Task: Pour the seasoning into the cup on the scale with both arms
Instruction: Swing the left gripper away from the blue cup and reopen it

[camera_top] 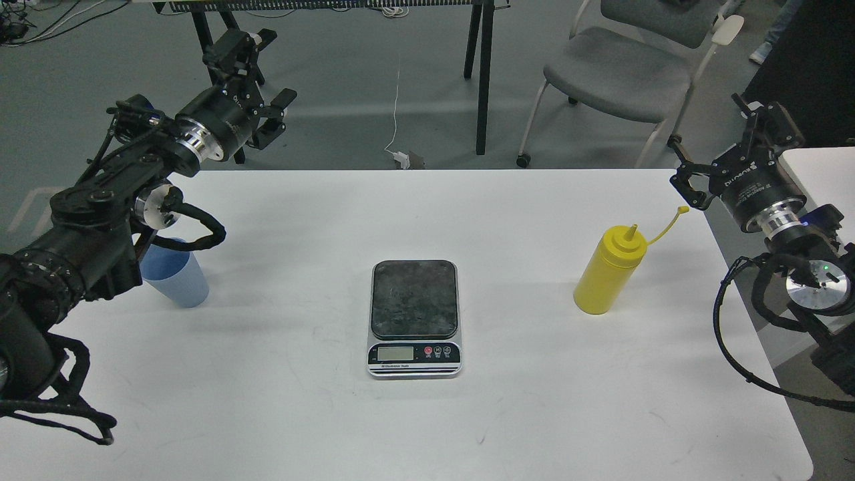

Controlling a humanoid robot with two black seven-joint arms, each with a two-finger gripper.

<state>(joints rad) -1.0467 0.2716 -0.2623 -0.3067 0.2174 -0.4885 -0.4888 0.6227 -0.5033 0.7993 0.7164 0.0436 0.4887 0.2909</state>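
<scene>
The scale (414,318) lies flat at the middle of the white table (427,414), its dark plate bare. The light blue cup (179,278) stands upright at the left, its rim partly hidden behind my left arm. The yellow seasoning bottle (608,272) stands upright at the right, its cap strap sticking out to the upper right. My left gripper (275,68) hangs open beyond the table's far left edge, well above and behind the cup. My right gripper (713,143) is open past the table's right edge, up and to the right of the bottle, holding nothing.
A grey chair (621,73) and black table legs (482,73) stand on the floor behind the table. A white cable with a plug (403,157) lies near the far edge. Another white surface (825,167) sits at the right, behind my right arm.
</scene>
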